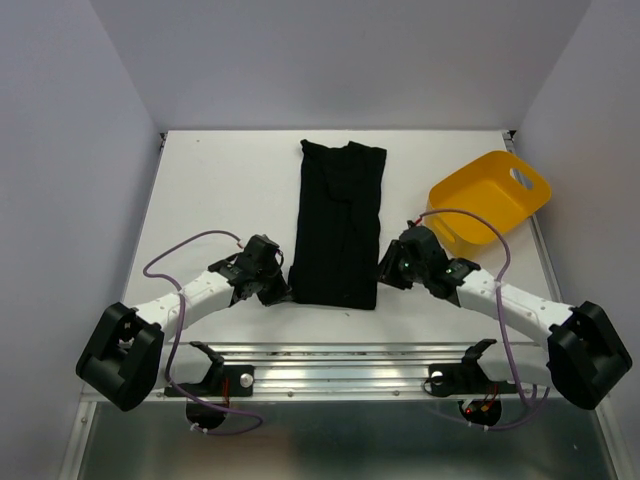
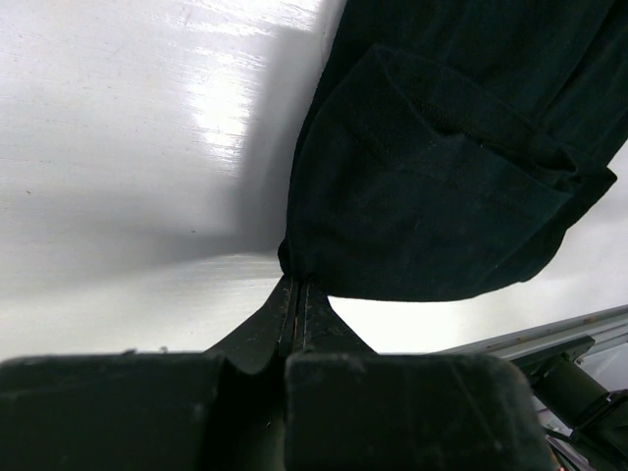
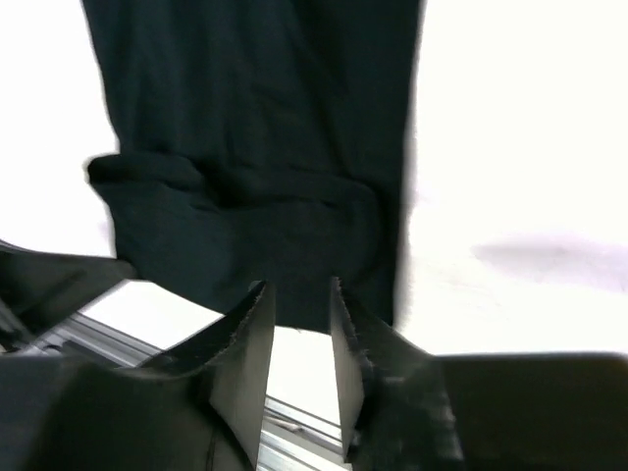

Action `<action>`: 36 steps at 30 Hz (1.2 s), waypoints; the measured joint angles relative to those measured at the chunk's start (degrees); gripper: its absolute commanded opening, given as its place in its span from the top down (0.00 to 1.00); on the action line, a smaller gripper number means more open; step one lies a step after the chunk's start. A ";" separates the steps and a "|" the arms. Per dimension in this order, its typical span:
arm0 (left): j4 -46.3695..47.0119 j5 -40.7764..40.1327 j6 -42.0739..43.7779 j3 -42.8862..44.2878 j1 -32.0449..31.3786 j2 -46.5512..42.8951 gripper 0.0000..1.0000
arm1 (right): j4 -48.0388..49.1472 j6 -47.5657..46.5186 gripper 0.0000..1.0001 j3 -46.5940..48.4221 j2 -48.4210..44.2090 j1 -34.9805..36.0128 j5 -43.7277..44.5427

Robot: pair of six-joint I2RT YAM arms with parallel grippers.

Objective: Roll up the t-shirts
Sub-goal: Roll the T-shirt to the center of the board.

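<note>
Where the left jaws meet, they are pressed flat together on the near left corner of the shirt [image 2: 442,177], with a pinch of black cloth bunched right at their tips. The right jaws stand narrowly apart, a slim gap showing between the two fingers [image 3: 245,353]. Nothing is clamped in that gap. The shirt's near edge, close to its right corner, lies just past the tips, but I cannot tell whether they touch the cloth.

The shirt itself is folded into a long narrow strip and lies in the middle of the counter [image 1: 220,190], running from the near side toward the far side. Its near end is turned over on itself into a thicker band across the width — both wrist views show the doubled layer — while the rest lies flat.

The left arm [image 1: 200,290] reaches in low from the left and the right arm [image 1: 500,295] from the right, so the two wrists flank the shirt's near end. A purple cable [image 1: 170,262] loops above each arm.

A yellow tub [image 1: 490,205] sits tilted on the right side of the counter, apart from the shirt and just beyond the right wrist, with a cut-out grip in its far wall. A metal rail [image 1: 340,360] runs along the counter's near edge.
</note>
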 measured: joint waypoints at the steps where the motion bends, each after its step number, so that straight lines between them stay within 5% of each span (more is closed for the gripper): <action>1: 0.00 0.00 0.00 0.00 0.00 0.02 1.00 | 0.11 0.55 0.52 -1.18 -0.59 0.00 -0.35; 6: 0.02 0.00 0.09 0.00 0.00 0.31 1.00 | 1.09 3.74 0.46 -9.81 -0.87 0.00 -5.53; 14: 0.04 -0.17 0.13 0.00 0.00 1.25 1.00 | 4.96 4.74 0.58 -10.84 1.68 0.00 -9.16; 19: 0.04 -0.24 0.13 0.00 0.00 1.42 1.00 | 8.44 5.09 0.73 -10.84 4.44 0.26 -10.38; 24: 0.04 -0.33 0.13 0.00 -0.02 1.44 1.00 | 9.20 5.27 0.99 -10.97 4.92 0.37 -10.78; 36: -2.38 0.07 -0.22 2.38 -0.02 1.49 1.00 | 5.70 5.46 0.99 -10.84 -0.24 0.37 -9.29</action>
